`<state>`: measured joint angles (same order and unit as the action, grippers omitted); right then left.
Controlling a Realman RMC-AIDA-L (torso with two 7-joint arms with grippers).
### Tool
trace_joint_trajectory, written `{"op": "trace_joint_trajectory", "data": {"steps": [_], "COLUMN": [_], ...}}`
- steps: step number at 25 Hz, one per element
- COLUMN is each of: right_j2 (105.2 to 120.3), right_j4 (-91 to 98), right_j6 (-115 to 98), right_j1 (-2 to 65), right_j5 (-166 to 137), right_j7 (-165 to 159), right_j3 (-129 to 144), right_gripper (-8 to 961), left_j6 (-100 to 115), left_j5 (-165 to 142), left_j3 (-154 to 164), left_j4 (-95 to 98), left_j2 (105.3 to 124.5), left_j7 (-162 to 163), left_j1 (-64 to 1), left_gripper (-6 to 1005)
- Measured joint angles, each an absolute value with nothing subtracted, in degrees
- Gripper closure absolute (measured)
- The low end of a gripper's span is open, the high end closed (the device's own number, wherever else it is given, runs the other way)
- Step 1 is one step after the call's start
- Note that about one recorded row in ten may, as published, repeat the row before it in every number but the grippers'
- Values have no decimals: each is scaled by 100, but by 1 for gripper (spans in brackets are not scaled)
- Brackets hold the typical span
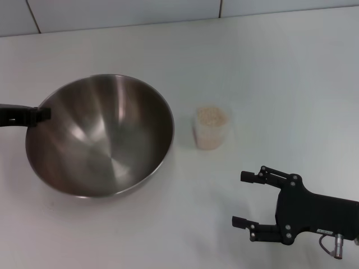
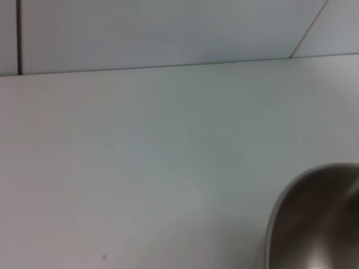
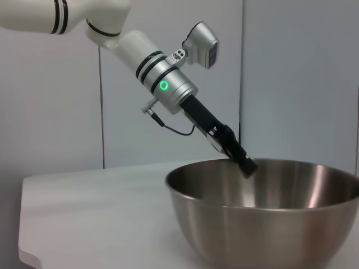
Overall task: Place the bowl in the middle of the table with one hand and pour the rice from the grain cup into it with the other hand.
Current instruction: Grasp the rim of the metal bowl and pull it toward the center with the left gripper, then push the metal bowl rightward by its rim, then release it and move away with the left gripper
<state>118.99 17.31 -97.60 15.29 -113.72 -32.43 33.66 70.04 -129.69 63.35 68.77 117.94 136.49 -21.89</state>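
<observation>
The steel bowl (image 1: 101, 134) sits on the left part of the white table (image 1: 269, 67), with its opening tipped a little toward the right. My left gripper (image 1: 40, 115) comes in from the left and is shut on the bowl's left rim. The right wrist view shows that gripper (image 3: 245, 165) clamped on the rim of the bowl (image 3: 269, 218). The grain cup (image 1: 211, 131) stands upright just right of the bowl, filled with rice (image 1: 211, 116). My right gripper (image 1: 241, 199) is open and empty near the front right, well short of the cup. The bowl's edge also shows in the left wrist view (image 2: 314, 224).
A tiled wall (image 1: 123, 11) runs along the table's far edge. The table's rounded corner (image 3: 28, 255) shows in the right wrist view behind the left arm (image 3: 162, 84).
</observation>
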Motion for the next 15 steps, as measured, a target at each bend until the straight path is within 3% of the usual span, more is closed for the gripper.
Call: {"op": "trace_joint_trajectory", "data": {"steps": [15], "right_j2": [11899], "right_j4": [1736], "right_j6": [-9780], "right_j1": [1507], "right_j5": [-11372], "right_j7": [-3243], "right_j3": [3366], "right_gripper": [174], "left_j6": [7234], "left_j5": [-12970], "left_j3": [5943], "left_j4": [6334], "left_j2": [11827], "left_j7": [13415], "left_j1": [-2981], "left_gripper": [958]}}
